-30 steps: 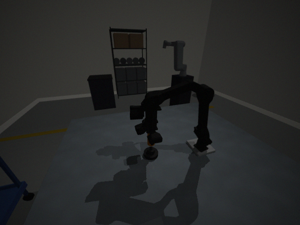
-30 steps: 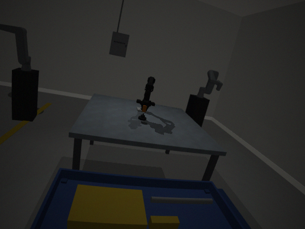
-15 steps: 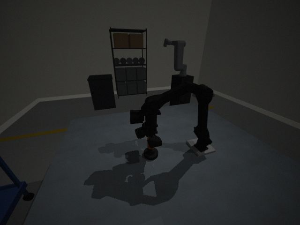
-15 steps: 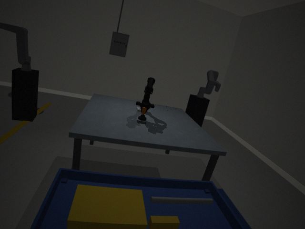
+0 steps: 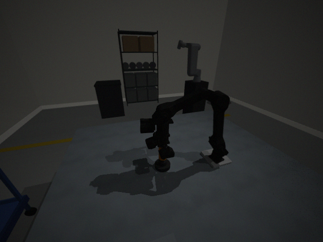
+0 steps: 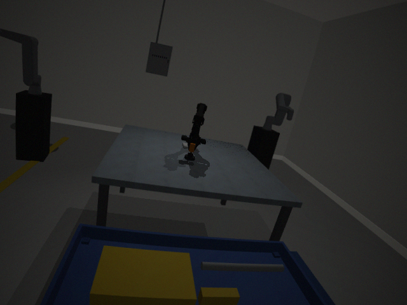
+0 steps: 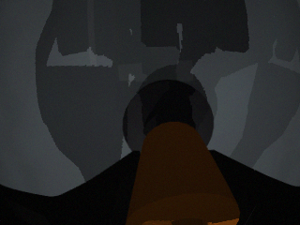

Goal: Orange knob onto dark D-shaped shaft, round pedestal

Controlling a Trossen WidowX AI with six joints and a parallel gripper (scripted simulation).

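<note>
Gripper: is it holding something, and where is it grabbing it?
The gripper is shut on the orange knob, gripping its sides, above the pedestal.

Legible markings: we found none. The hanging panel (image 6: 159, 59) carried a row of small marks too blurred for us to read; the boxes (image 5: 137, 43) on the shelf showed plain faces.

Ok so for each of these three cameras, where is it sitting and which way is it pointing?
Top: high off one table edge, facing the shelf wall; shows the whole arm and end effector holding the orange knob.
Exterior: farther back above a blue cart, facing the whole table; the arm looks small.
Wrist: on the end effector, looking down along the knob at the pedestal.
All three share the knob directly over the pedestal.
</note>
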